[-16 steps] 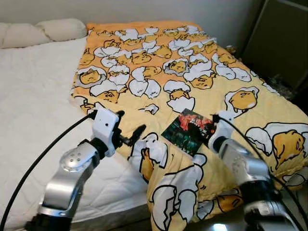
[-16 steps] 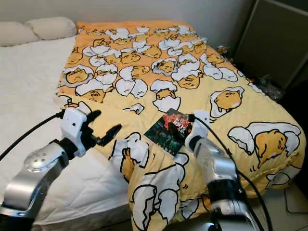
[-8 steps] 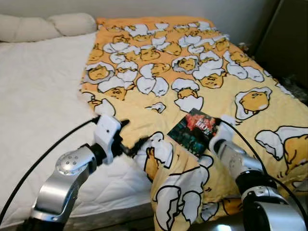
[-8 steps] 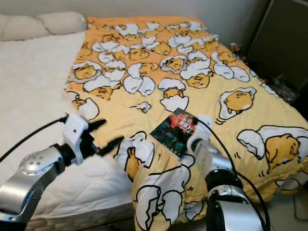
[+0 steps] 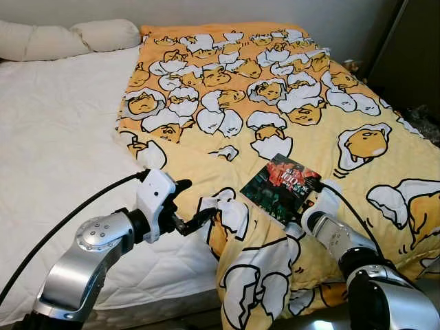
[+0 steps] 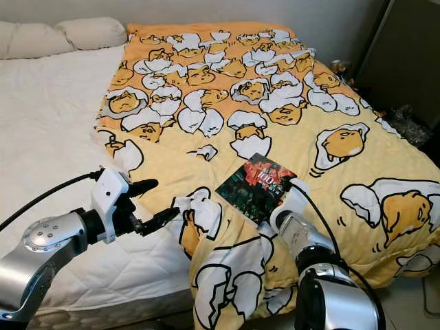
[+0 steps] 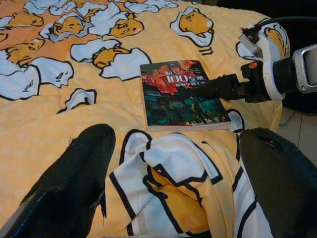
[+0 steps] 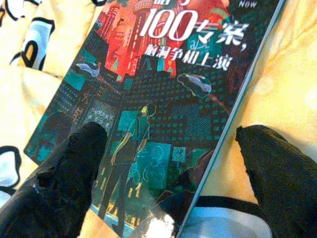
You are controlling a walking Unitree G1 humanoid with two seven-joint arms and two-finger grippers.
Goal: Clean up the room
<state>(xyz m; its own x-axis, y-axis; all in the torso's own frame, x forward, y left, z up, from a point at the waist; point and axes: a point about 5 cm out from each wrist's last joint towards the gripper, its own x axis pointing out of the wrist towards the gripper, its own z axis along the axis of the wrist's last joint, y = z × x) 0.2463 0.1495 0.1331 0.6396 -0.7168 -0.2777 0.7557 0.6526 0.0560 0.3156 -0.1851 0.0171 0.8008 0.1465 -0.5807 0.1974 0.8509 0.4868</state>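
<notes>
Lying flat on the yellow egg-print blanket (image 5: 323, 130), near the foot edge of the bed (image 5: 55, 158), is a paperback book (image 5: 282, 188) with a dark red-and-teal cover (large "100" in its title). The right gripper (image 8: 168, 163) is at the book's near corner: its two black fingers (image 8: 64, 173) are spread wide, one resting over the cover and the other on the blanket just past the book's edge, holding nothing. The left gripper (image 5: 194, 205) hovers at the blanket's bunched near-left corner, by the bare white mattress; its fingers stand apart on either side of a raised fold of blanket (image 7: 173, 178), not closed on it. Two cream pillows (image 5: 65, 38) lie along the head edge of the bed. The blanket's near corner spills over the bed's edge.
</notes>
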